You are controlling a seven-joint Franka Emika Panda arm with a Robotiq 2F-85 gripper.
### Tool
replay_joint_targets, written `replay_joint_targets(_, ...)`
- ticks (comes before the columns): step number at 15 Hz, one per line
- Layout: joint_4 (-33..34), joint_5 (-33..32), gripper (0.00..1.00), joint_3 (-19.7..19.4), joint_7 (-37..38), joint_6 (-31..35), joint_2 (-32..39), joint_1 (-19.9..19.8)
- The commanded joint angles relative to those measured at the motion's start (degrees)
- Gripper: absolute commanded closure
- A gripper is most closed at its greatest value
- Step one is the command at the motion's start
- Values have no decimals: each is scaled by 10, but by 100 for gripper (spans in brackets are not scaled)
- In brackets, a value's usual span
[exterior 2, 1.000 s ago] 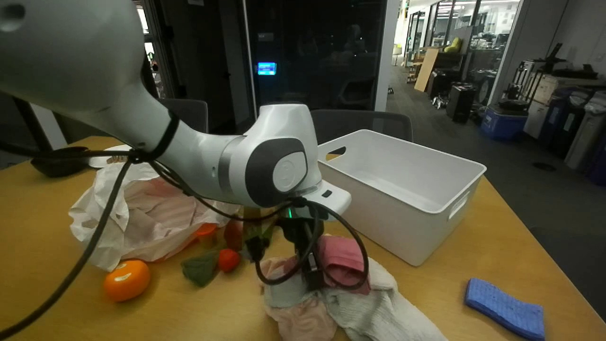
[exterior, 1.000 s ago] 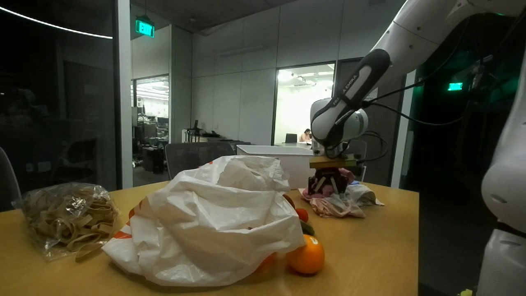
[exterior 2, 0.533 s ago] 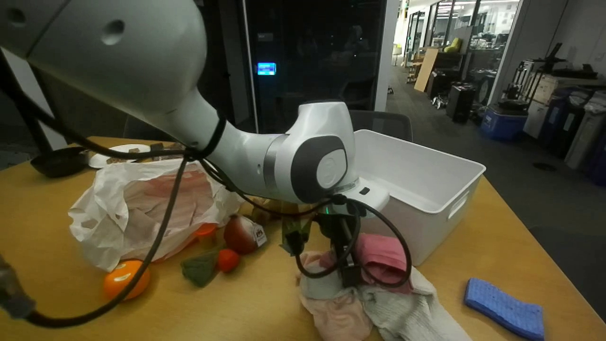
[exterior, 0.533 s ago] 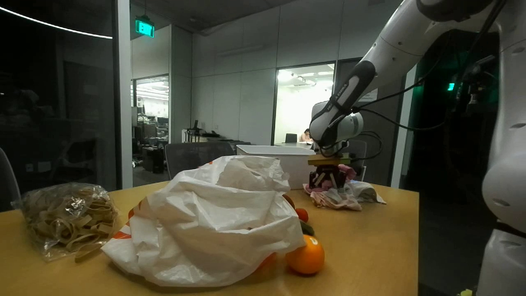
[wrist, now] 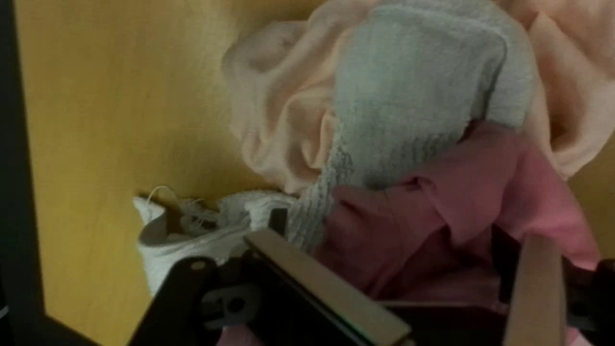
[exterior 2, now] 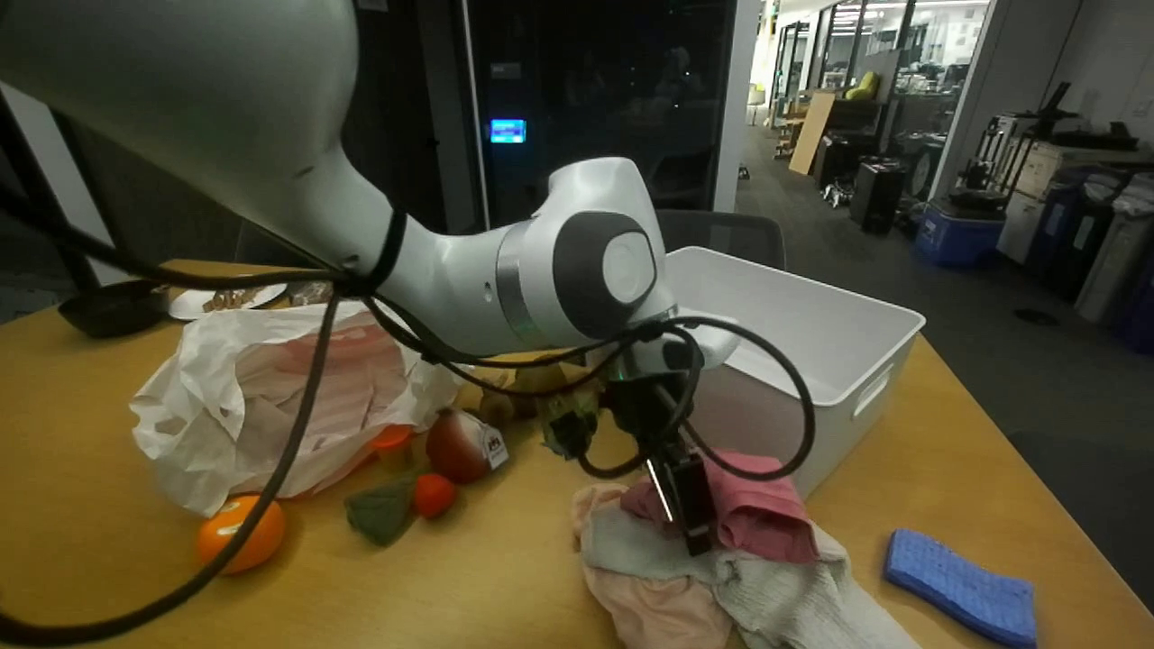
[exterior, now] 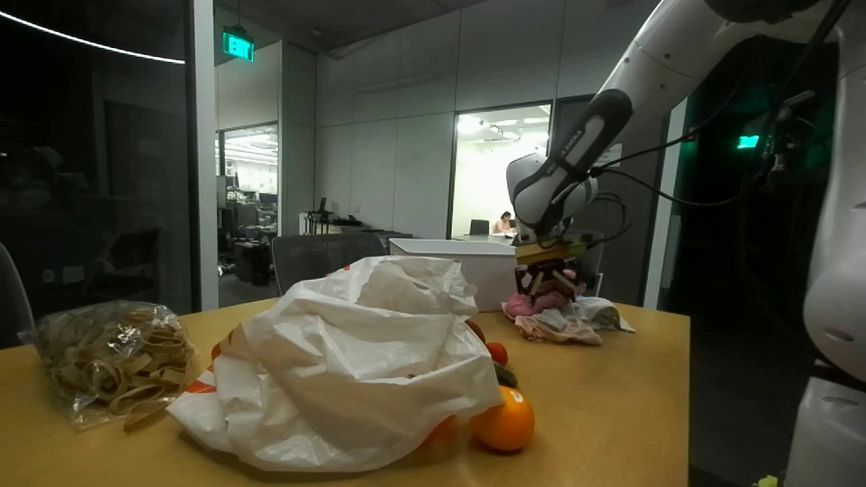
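Spread fingers (wrist: pixel 535 293) straddle part of the pink cloth (wrist: pixel 480 192), whose weight seemingly rests on the grey cloth (wrist: pixel 418 91) beneath.

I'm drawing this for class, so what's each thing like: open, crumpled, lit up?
Gripper: open
Peach cloth: crumpled
Grey cloth: rumpled, partly over the peach one
Pink cloth: bunched up, partly over the grey one
White bin: upright, no lid on
White plastic bag: crumpled, mouth open
Clear bag: bulging; can't tell if it's tied
Blue pad: lying flat
Black pan: right way up
Exit sign: lit
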Motion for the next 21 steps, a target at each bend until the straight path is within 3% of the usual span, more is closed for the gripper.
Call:
replay_joint_targets(1, -40, -67, 0, 2, -21, -45, -78, 8)
replay_joint_targets(4, -86, -36, 0, 14, -136, -27, -127, 6)
replay_joint_targets(9, -148, -13, 0, 29, -262, 33, -177, 6)
replay_joint_targets(13, -192, 53, 0, 36, -380, 74, -204, 18)
replay_joint_targets(17, -227, 138, 0, 49, -495, 77, -225, 54)
replay_joint_targets(21, -220, 234, 0, 60, -601, 55, -220, 107)
